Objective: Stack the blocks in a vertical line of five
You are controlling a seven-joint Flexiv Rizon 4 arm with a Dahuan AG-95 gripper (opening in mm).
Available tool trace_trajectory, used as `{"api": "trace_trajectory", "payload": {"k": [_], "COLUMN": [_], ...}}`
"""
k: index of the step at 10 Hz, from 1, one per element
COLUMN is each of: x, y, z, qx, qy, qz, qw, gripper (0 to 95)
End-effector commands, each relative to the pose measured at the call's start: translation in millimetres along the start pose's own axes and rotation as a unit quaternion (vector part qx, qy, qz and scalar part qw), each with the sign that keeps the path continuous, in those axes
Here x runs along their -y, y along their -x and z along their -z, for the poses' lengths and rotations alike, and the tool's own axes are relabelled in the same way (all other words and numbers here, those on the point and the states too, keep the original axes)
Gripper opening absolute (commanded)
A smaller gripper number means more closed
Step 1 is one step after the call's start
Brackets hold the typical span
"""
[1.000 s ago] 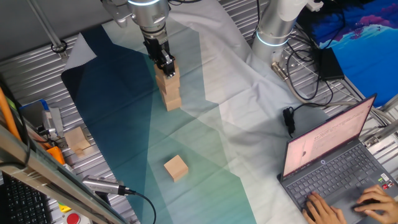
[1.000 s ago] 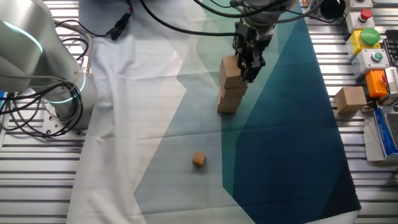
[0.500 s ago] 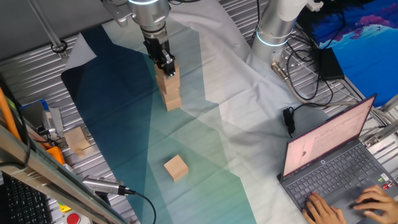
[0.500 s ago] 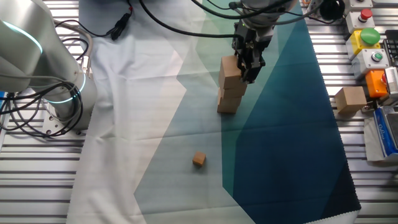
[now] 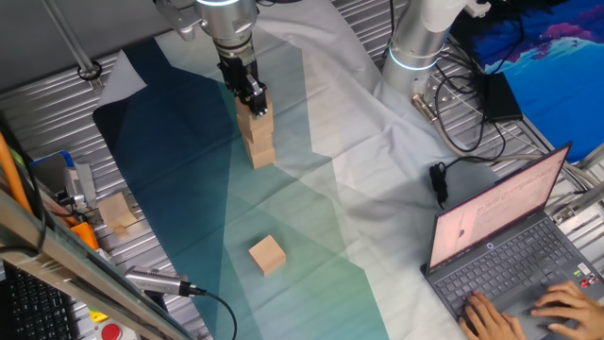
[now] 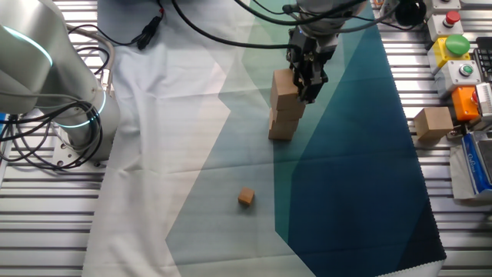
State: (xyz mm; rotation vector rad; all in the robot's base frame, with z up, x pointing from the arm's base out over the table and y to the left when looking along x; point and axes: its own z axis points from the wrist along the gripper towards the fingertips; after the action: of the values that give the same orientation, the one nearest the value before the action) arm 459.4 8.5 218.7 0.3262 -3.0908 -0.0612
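No readable text, label, brand, number or sign in either view. Laptop screen (image 5: 495,215) at 3 o'clock of one fixed view: pale page with lines of writing, too small and blurred to read. Laptop keyboard (image 5: 514,279): key legends illegible. Coloured buttons (image 6: 457,44) on control box at 2 o'clock of other fixed view: no legible marking. Wooden blocks (image 6: 286,108): plain faces, nothing printed.
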Motion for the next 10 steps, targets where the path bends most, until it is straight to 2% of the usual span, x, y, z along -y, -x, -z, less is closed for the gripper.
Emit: {"api": "trace_trajectory", "payload": {"k": [1,3,4,6,8,9,10], "x": [-0.3,-0.5,-1.4,-5.5,-15.5,-19.0,-25.5], "y": [-0.3,0.3,4.7,15.5,32.9,39.4,52.7], "z": [0.8,3.0,8.9,19.0,29.3,30.3,28.6], "qx": [0.000,0.000,-0.002,-0.007,-0.007,-0.006,-0.005], "qy": [0.000,0.002,0.002,0.001,0.002,0.001,0.002], "qz": [0.001,0.009,0.011,0.012,0.006,0.001,-0.003], "qw": [1.0000,1.0000,0.9999,0.9999,1.0000,1.0000,1.0000], "gripper": [76.0,76.0,76.0,76.0,76.0,57.0,57.0]}}
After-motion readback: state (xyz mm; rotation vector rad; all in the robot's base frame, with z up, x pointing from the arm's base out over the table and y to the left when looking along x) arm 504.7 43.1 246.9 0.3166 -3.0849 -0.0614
